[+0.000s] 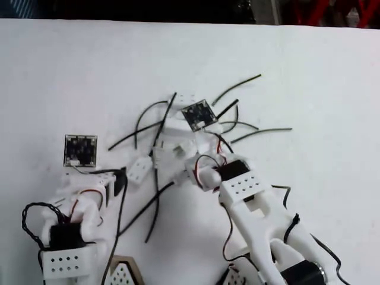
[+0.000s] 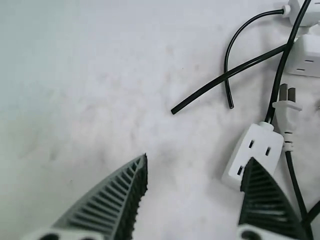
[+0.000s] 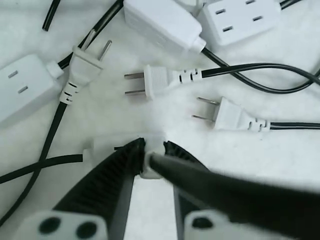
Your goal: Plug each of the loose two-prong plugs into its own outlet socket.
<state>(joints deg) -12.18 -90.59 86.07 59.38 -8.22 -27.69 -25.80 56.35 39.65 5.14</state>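
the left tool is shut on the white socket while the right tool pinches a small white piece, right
Not quite. The left wrist view shows the left tool open, the white socket lying by one finger, ungripped. The right tool does pinch a small white piece.

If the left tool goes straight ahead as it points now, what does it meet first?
Probably the white outlet socket, right at one finger of the left tool; its middle line crosses table to a loose black cable. Height is unclear.
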